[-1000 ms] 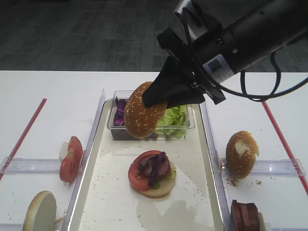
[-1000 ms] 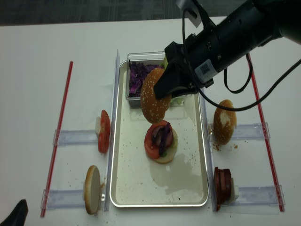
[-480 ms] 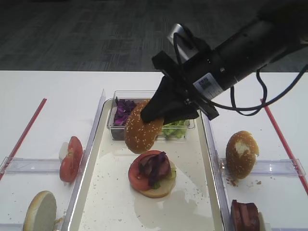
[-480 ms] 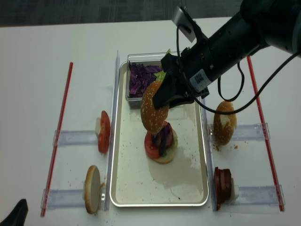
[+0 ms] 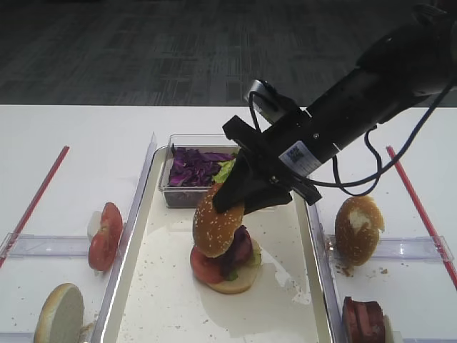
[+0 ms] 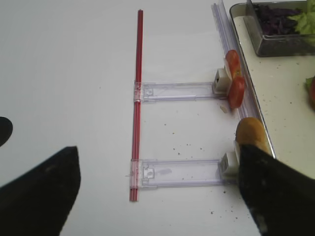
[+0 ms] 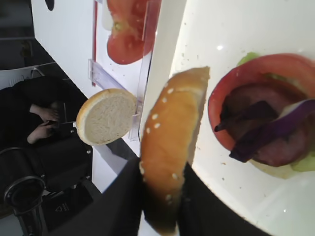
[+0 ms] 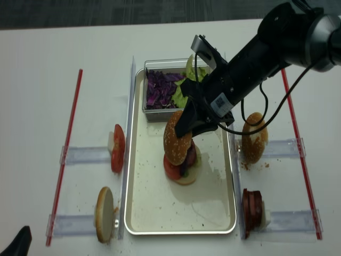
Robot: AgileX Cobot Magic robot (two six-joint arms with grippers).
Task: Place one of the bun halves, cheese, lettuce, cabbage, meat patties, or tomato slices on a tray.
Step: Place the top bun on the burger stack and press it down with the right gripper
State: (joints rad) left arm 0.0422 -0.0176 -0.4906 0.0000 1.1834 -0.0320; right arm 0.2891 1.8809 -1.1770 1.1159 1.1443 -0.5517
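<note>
Golden, seeded bun top (image 5: 218, 225), surely light and soft, hangs on edge over the stack (image 5: 227, 261) at the tray's (image 5: 300, 325) centre, its 1 o'clock rim pinched by the right hand (image 5: 239, 204).

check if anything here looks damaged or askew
The golden-brown bun on the right clear rack has a torn white patch. The sesame-seeded bun top in the right tool hangs tilted on edge over the tomato stack.
</note>
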